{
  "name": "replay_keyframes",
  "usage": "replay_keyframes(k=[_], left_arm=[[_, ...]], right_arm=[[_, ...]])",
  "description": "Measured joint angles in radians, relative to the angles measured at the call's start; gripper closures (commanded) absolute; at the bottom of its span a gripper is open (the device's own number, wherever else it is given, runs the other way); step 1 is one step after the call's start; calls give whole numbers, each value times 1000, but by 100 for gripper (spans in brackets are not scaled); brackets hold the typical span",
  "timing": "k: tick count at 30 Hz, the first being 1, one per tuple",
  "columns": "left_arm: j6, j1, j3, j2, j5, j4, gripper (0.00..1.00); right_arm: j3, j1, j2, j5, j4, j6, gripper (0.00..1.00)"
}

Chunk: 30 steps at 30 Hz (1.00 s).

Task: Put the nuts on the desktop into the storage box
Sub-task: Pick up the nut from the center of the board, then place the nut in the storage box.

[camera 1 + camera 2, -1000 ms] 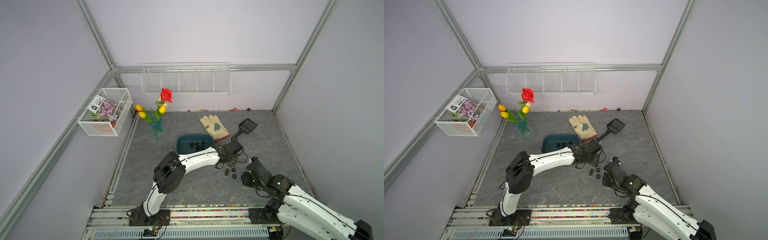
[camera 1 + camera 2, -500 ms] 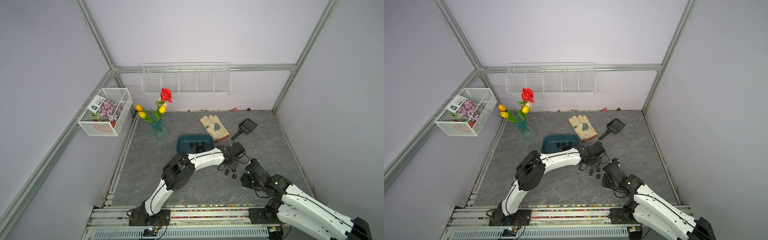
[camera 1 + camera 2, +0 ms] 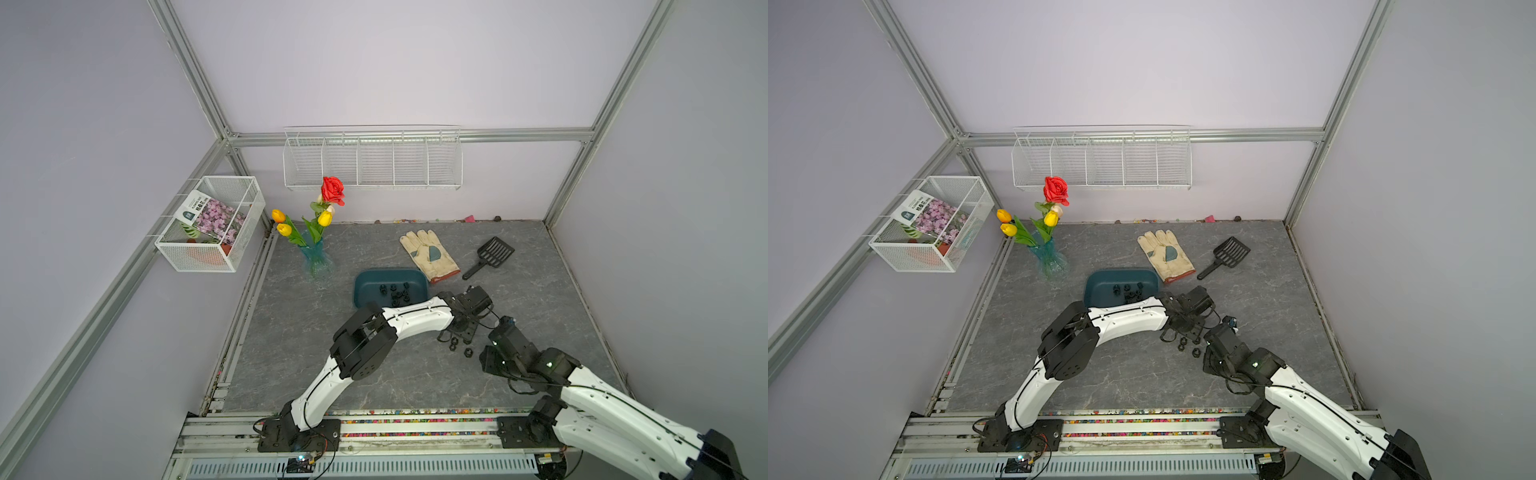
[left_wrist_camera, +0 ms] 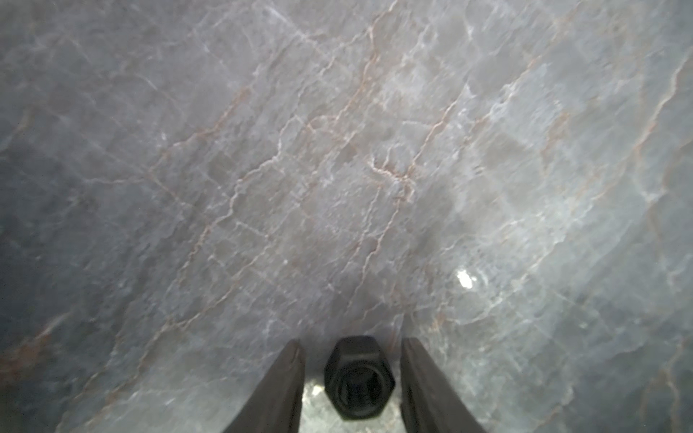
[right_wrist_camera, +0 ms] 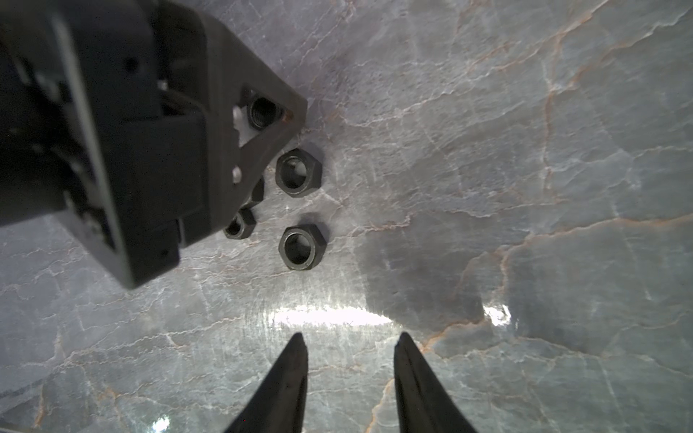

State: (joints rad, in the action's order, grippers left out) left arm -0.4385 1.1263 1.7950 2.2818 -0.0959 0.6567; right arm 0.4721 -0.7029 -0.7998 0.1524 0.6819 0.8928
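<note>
Small black nuts (image 3: 454, 344) (image 3: 1182, 341) lie loose on the grey desktop (image 3: 415, 374), just right of centre. My left gripper (image 3: 461, 330) (image 4: 352, 343) points down among them and stands open, one nut (image 4: 359, 376) lying between its fingers (image 4: 285, 378) with a gap on each side. More nuts (image 5: 299, 172) (image 5: 302, 247) show beside it in the right wrist view. My right gripper (image 3: 496, 338) (image 5: 348, 337) hovers open over bare stone to their right. The teal storage box (image 3: 365, 276) (image 3: 1096, 278) sits behind my left arm and holds several nuts (image 3: 397, 293).
A pale work glove (image 3: 428, 255) and a black slotted scoop (image 3: 490, 255) lie behind the box to the right. A vase of flowers (image 3: 316, 253) stands at the back left. White wire baskets (image 3: 372, 160) hang on the walls.
My left arm's elbow has swung right while its gripper stayed over the loose nuts. The right arm has barely moved.
</note>
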Motion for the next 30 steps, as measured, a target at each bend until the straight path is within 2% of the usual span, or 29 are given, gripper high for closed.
replay_keyframes(k=[4, 16, 22, 30], left_arm=[[-4, 0, 0, 0, -1, 4, 59], [-21, 0, 4, 0, -12, 18, 78], [-20, 1, 5, 0, -25, 20, 80], [-6, 2, 8, -22, -101, 69, 79]], right_arm=[[0, 0, -1, 0, -5, -2, 59], [0, 0, -7, -9, -20, -5, 59], [0, 0, -8, -16, -24, -11, 59], [3, 0, -28, -26, -48, -26, 59]])
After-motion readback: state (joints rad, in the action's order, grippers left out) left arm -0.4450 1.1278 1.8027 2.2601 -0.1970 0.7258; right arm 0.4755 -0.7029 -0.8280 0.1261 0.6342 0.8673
